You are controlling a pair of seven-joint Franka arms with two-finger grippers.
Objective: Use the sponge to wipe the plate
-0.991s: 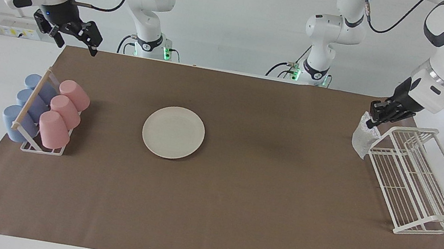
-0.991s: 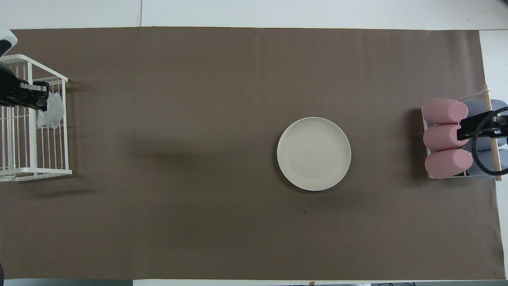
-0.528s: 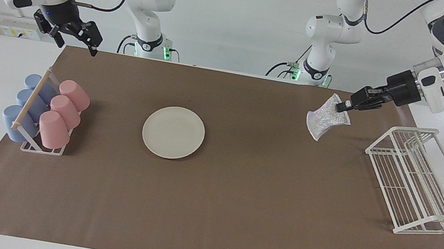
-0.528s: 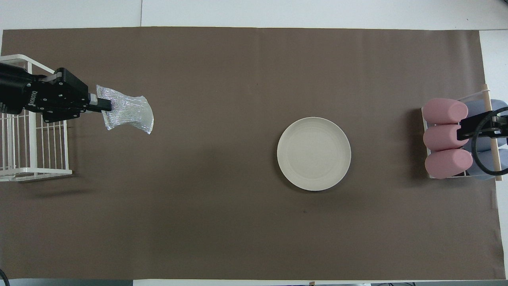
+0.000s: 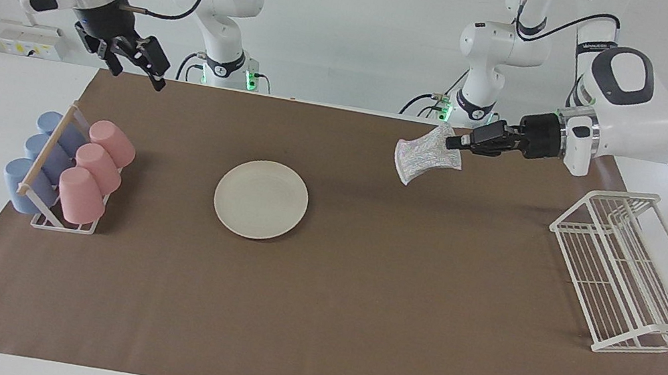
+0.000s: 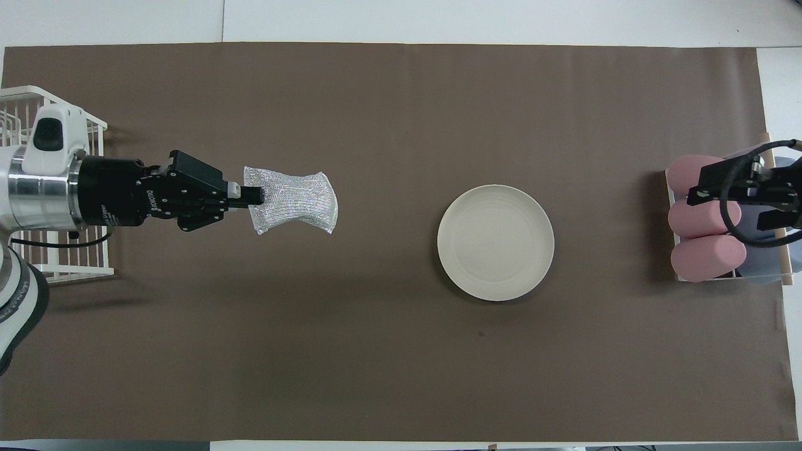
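The cream-white plate (image 5: 261,199) (image 6: 495,242) lies flat on the brown mat, bare, toward the right arm's end. My left gripper (image 5: 452,143) (image 6: 254,196) is shut on one end of the silvery glittery sponge (image 5: 426,155) (image 6: 293,202). It holds the sponge in the air over the mat, between the white wire rack and the plate, about a plate's width short of the plate. My right gripper (image 5: 139,77) (image 6: 727,210) hangs open and holds nothing, high over the cup rack.
A small rack (image 5: 50,157) (image 6: 767,188) with pink and blue cups lying in it stands at the right arm's end. A white wire dish rack (image 5: 624,277) (image 6: 50,269) stands at the left arm's end. The brown mat (image 5: 356,300) covers the table.
My left gripper has carried the sponge up from beside the wire rack and across the mat toward the plate. My right gripper has shifted slightly toward the middle of the table.
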